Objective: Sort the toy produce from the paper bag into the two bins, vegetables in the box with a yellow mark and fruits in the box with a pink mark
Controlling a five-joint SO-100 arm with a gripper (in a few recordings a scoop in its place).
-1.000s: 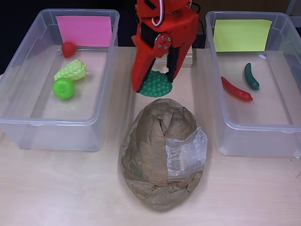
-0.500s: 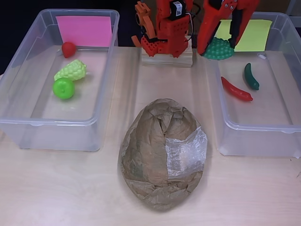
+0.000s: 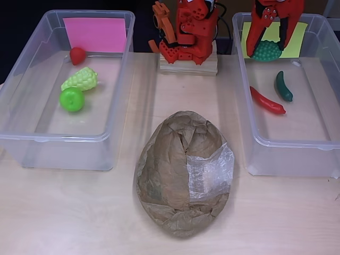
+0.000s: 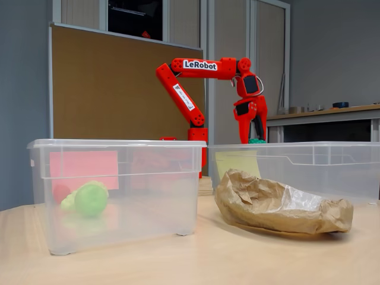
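Since it counts as a vegetable, the bumpy dark-green toy broccoli is held clamped in the red tool. It is poised over the clear plastic box with the yellow mark for release.

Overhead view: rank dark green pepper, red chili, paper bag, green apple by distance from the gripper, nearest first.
From the gripper, shut on the green bumpy vegetable:
1. Dark green pepper, same yellow-marked bin, just below.
2. Red chili, same bin, slightly lower.
3. Paper bag, table centre, between bins.
4. Green apple, pink-marked bin, far left.
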